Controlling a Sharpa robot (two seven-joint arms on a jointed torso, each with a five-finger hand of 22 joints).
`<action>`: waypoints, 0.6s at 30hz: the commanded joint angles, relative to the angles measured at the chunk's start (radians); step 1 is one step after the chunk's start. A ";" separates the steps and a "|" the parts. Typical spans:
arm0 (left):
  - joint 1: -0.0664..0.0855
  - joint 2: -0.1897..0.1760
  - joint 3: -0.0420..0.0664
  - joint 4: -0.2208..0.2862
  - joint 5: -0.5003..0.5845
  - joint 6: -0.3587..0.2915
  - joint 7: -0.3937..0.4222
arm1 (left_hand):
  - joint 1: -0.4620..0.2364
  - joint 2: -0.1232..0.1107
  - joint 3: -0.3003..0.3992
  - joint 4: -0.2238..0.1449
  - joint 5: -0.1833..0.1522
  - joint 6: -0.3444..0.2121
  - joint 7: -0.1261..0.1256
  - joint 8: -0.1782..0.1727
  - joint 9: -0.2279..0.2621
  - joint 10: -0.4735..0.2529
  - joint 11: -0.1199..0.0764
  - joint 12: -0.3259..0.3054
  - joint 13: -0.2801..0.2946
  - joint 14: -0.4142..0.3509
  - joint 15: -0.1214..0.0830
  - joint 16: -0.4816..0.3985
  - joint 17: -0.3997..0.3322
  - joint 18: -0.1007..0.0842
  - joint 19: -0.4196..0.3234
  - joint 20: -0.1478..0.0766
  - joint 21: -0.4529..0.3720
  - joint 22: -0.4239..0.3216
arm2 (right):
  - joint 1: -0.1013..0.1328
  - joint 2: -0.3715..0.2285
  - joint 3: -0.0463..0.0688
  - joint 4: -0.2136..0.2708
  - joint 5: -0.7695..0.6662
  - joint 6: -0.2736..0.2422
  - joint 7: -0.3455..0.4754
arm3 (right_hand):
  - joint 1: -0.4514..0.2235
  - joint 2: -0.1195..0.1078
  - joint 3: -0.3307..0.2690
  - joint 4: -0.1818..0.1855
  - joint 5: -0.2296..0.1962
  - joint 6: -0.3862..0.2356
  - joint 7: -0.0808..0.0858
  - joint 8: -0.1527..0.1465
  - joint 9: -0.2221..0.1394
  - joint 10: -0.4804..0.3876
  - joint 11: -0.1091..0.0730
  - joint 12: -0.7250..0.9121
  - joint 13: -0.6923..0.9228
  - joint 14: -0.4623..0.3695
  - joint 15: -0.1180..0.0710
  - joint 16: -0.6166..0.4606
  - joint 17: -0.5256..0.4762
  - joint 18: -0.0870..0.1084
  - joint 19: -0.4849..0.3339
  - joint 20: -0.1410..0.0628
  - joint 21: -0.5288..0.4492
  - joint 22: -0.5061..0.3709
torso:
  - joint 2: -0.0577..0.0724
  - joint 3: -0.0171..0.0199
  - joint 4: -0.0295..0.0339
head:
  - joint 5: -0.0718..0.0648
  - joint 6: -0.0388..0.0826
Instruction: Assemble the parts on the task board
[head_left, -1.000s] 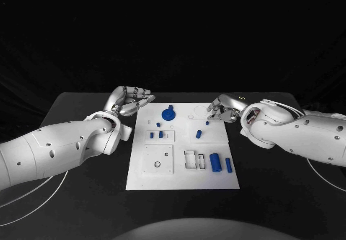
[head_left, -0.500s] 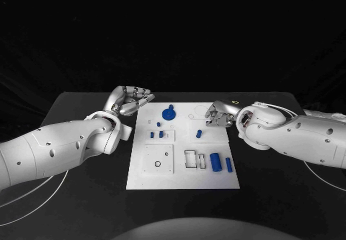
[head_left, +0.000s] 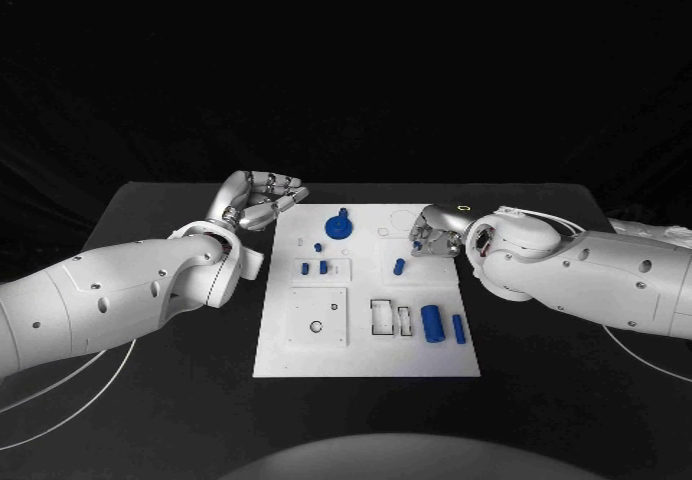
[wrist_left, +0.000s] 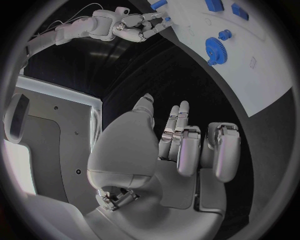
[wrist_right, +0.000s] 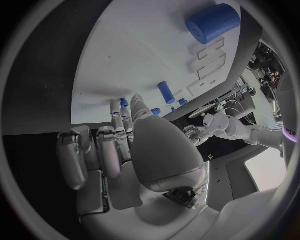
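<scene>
Two silver many-fingered hands hang at the far end of the white rectangular task board (head_left: 366, 300), which lies in the middle of the black worktop (head_left: 159, 330). The left hand (head_left: 260, 203) is off the board's far left corner, over bare worktop; its fingers (wrist_left: 181, 145) are curled inward on nothing and touch none of the parts. The right hand (head_left: 437, 232) is over the board's far right corner, palm down. Its fingers (wrist_right: 119, 135) bend toward the board with their tips close to the surface, but whether they pinch anything or merely hover cannot be told from these views.

On the board, a blue toothed gear wheel (head_left: 338, 228) lies near the far edge, a little left of the board's centre line, with a small blue knob (head_left: 342, 213) just beyond it. Nearer than the gear, toward the board's left half, a pair of small blue blocks (head_left: 313, 268) lie side by side, and a tiny blue peg (head_left: 317, 247) is between them and the gear. A short blue cylinder (head_left: 398, 266) is close to the right hand, on the near side of it. Toward the board's near right part, a thick blue cylinder (head_left: 431, 322) lies beside a thinner blue rod (head_left: 459, 330), the rod closer to the board's right edge. A small black ring (head_left: 316, 327) lies in the square recessed panel at the board's near left.
</scene>
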 joint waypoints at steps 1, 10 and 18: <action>0.000 0.000 0.001 0.005 0.002 0.019 0.002 | -0.004 0.009 -0.007 0.000 0.004 0.004 0.004 -0.004 -0.001 -0.005 -0.003 -0.002 -0.001 0.098 -0.001 0.005 0.251 -0.007 0.103 -0.002 0.004 0.263 | -0.002 0.004 -0.001 0.000 -0.044 0.035 -0.048 | 0.012 -0.002 0.008 -0.002 -0.004 0.015 0.003 0.002 -0.001 0.008 -0.006 -0.009 -0.010 0.106 -0.009 0.004 0.263 -0.007 0.105 -0.002 0.004 0.263 | 0.001 0.0003 -0.0001 | 0.000 0.000; 0.000 0.002 0.001 0.005 0.002 0.024 -0.001 | -0.001 0.015 -0.008 0.000 0.005 0.005 0.003 -0.004 -0.001 -0.005 -0.003 -0.002 -0.001 0.098 -0.001 0.005 0.252 -0.007 0.103 -0.002 0.004 0.263 | -0.002 0.013 -0.001 0.002 -0.072 0.038 -0.067 | 0.017 0.001 0.025 -0.004 -0.004 0.031 0.007 0.002 -0.004 0.031 -0.025 -0.014 -0.033 0.106 -0.027 0.004 0.263 -0.007 0.105 -0.018 0.004 0.263 | 0.000 0.0007 -0.0005 | -0.002 -0.002; 0.000 0.005 0.001 0.003 0.001 0.033 -0.007 | 0.001 0.020 -0.009 0.000 0.005 0.007 0.003 -0.004 -0.001 -0.004 -0.004 -0.002 0.000 0.098 -0.002 0.004 0.250 -0.007 0.103 -0.002 0.004 0.263 | -0.003 0.015 -0.001 0.003 -0.104 0.045 -0.090 | 0.016 0.001 0.032 -0.002 -0.003 0.040 0.008 0.003 -0.004 0.046 -0.030 -0.015 -0.042 0.106 -0.035 0.004 0.263 -0.007 0.105 -0.026 0.004 0.263 | 0.000 0.0008 -0.0004 | -0.003 -0.002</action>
